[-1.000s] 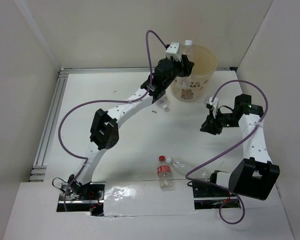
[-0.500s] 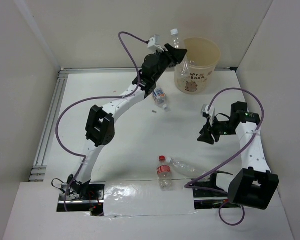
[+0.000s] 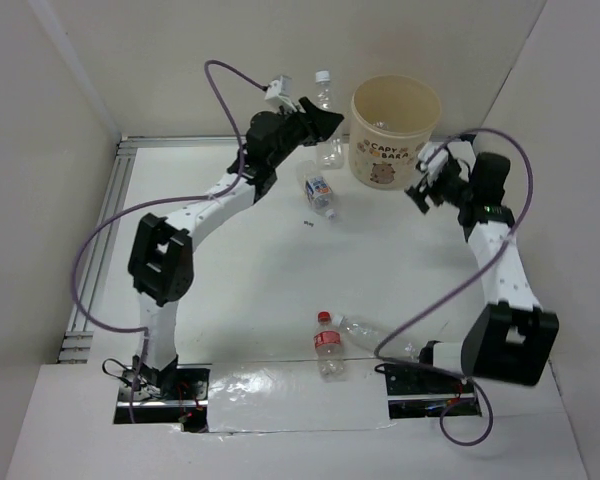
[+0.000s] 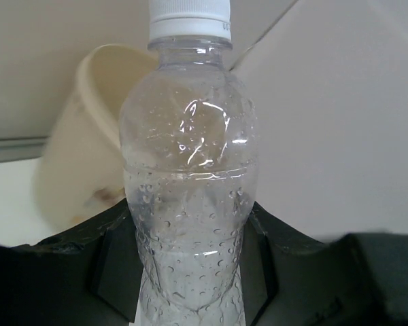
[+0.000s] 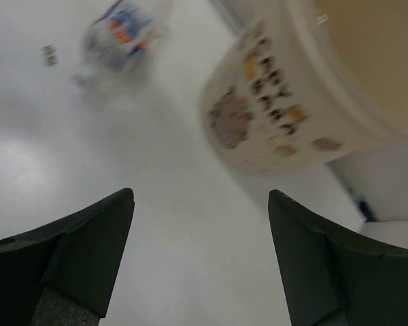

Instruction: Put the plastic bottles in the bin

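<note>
My left gripper (image 3: 323,122) is raised left of the bin (image 3: 420,110) and is shut on a clear bottle with a white cap (image 3: 326,95), held upright. In the left wrist view that bottle (image 4: 190,163) fills the middle between the black fingers (image 4: 115,261), with the cream bin (image 4: 81,163) behind it. A bottle with a blue-white label (image 3: 320,192) lies on the table before the bin. A red-capped bottle (image 3: 328,345) and a crushed clear bottle (image 3: 375,335) lie near the arm bases. My right gripper (image 3: 420,190) is open and empty, right of the bin (image 5: 292,102).
White walls close in the table at the back and on both sides. A metal rail (image 3: 95,250) runs along the left edge. Purple cables (image 3: 230,90) loop over both arms. A small dark mark (image 3: 307,223) lies on the table near the labelled bottle (image 5: 119,34).
My left arm has swung left and up with the bottle, from the bin's rim to a spot beside it. My right arm has risen toward the bin's right side and its jaws have opened.
</note>
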Controlling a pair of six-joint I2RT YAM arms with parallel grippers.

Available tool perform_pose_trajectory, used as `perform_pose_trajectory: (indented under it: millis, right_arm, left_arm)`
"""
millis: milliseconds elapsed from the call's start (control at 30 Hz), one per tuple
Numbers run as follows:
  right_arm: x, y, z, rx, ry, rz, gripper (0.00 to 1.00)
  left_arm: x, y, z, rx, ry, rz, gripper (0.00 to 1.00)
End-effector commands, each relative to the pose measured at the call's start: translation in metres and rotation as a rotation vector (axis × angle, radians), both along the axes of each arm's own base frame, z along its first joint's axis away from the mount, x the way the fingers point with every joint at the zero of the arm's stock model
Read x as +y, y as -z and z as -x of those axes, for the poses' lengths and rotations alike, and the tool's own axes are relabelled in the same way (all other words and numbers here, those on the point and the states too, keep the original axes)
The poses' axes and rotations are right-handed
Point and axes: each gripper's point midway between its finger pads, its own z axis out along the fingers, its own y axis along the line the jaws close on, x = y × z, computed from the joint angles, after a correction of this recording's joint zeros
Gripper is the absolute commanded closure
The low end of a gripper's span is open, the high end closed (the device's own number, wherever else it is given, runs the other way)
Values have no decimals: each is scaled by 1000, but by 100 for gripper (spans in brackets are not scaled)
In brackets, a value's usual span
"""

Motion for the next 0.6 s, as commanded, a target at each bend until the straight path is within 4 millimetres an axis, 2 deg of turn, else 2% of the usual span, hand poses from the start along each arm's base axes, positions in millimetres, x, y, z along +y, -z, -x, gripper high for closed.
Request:
perform_pose_trajectory:
  millis: [0,33,67,100,133,167,200,233,300,333,367,400,467,500,533,567]
  right_arm:
    - [-18,-82,-81,-294,57,28,14]
    - [-13,-87,-91,-311,43,28,14]
    - [-8,-91,-100,-322,36,31,14]
    - [-7,-78,-115,-297,22,45,14]
    - [-3,-96,-124,-330,7,54,12]
    - [0,-77,-134,-268,-20,46,12]
    - [7,-75,-139,-266,-56,68,12]
    - [14,-88,-146,-288,-86,83,12]
    - [17,-70,-157,-246,-114,117,12]
    - [30,-76,-161,-268,-142,124,12]
    - [27,-71,-164,-258,-125,131,12]
    - [33,-65,-168,-259,-134,142,12]
    - [36,-72,-176,-283,-139,164,12]
    - [36,-49,-181,-213,-148,164,12]
    - [42,-64,-187,-238,-177,185,12]
    - [44,-59,-189,-208,-199,194,12]
  left_arm:
    - [56,-87,48,-256,-44,-102,100]
    - [60,-49,53,-192,-41,-172,100]
    - [70,-41,59,-189,-43,-206,100]
    - [88,-59,77,-238,-59,-220,100]
    - [93,-50,86,-224,-58,-244,100]
    - [101,-15,91,-166,-45,-293,100]
    - [105,-8,101,-157,-35,-310,100]
    - [119,3,115,-146,-44,-334,100]
    - [127,17,131,-125,-40,-356,100]
    - [131,25,138,-107,-37,-365,100]
    - [137,35,150,-102,-36,-378,100]
    - [140,45,156,-74,-30,-392,100]
    - [147,55,169,-58,-26,-401,100]
    - [149,61,174,-45,-23,-408,100]
    - [151,65,178,-37,-21,-412,100]
    - [153,72,182,-27,-19,-417,100]
